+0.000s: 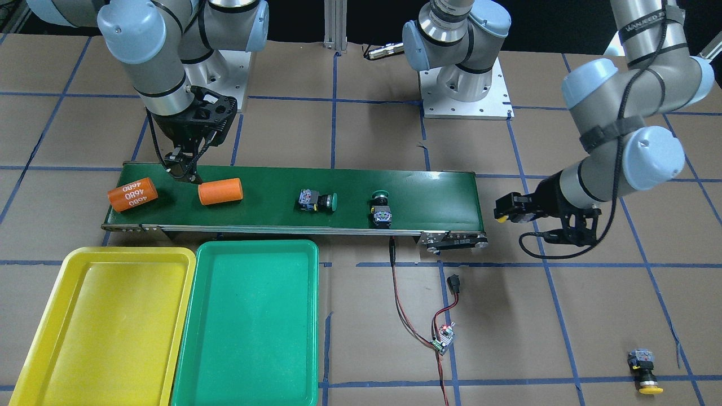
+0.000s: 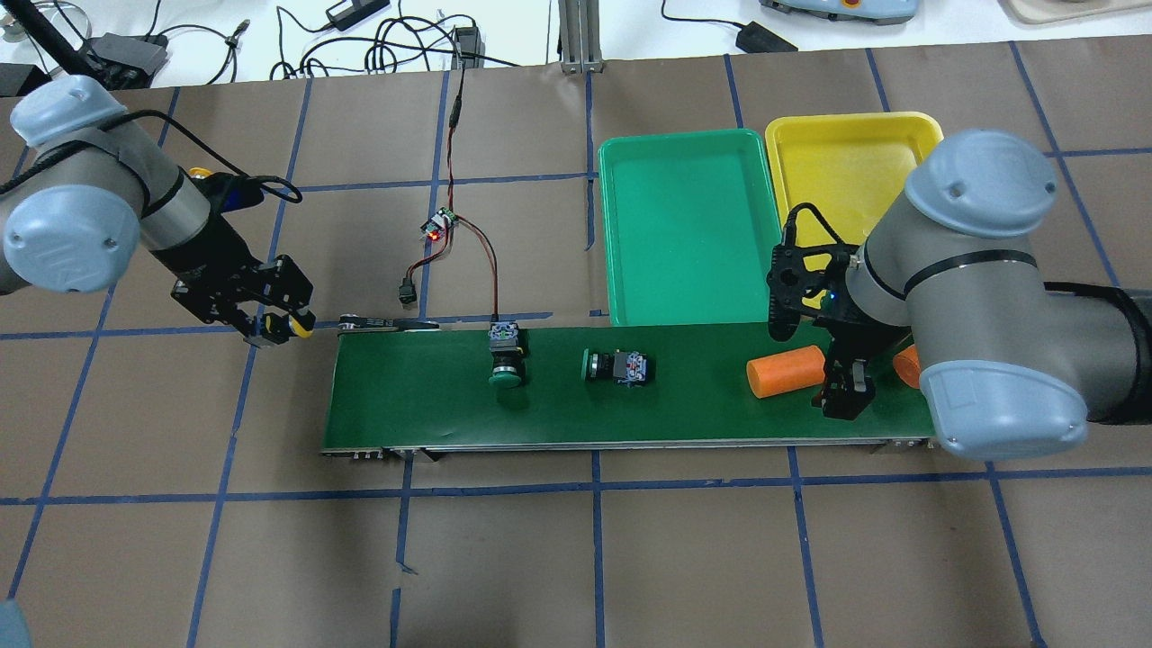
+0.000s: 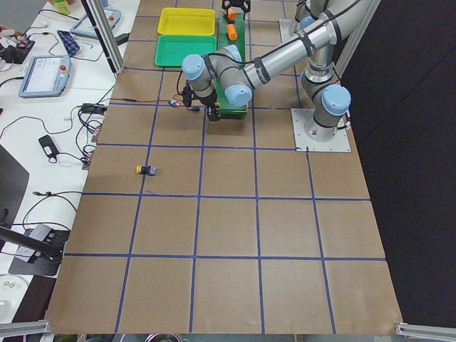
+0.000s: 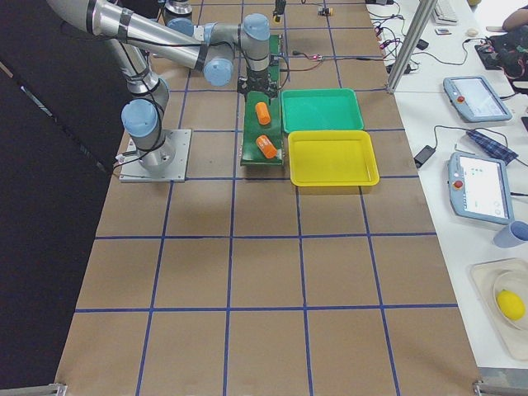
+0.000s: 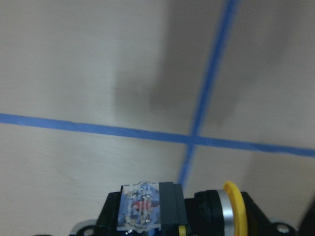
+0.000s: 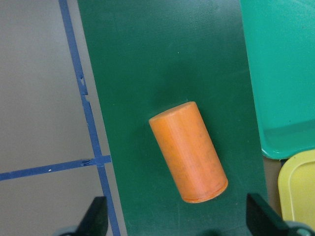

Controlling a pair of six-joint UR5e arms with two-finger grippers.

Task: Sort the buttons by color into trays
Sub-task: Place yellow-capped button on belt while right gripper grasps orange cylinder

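Progress: nothing is sorted yet. The yellow tray (image 1: 130, 251) and green tray (image 1: 256, 244) both hold nothing. They sit side by side, just beside the conveyor belt (image 1: 271, 180) at the right arm's end.

Left fingers (image 1: 512, 202) are closed on a yellow button (image 5: 167, 206), held sideways over the counter (image 1: 592, 316) just off the far belt end. About half the belt length lies between it and the trays.

Right fingers (image 6: 96, 219) are spread wide and hold nothing. They hang over the belt between the plain orange cylinder (image 1: 220, 192) and the printed orange cylinder (image 1: 132, 194).

Both green buttons are mid-belt, near each other and not touching. The first green button (image 1: 318, 201) lies on its side, cap along the belt. The second green button (image 1: 382, 208) looks to be lying with its cap toward the robot. The loose yellow button (image 1: 643, 369) lies on the counter beyond the left arm, well apart from everything.

My read of what's left: all four placements. The held yellow one is closest to done.

Materials:
- Buttons: black and grey blocky bodies, a clear terminal end, a metal collar and a smooth round mushroom cap. They're likely to roll on the cap.
- Trays: glossy plastic, shallow, with rounded corners and a raised rim.
- Belt: matte dark green with a fine texture and metal side rails.
- Cylinders: matte orange, one with white "4680" print.
- Counter: brown paper with a blue tape grid.
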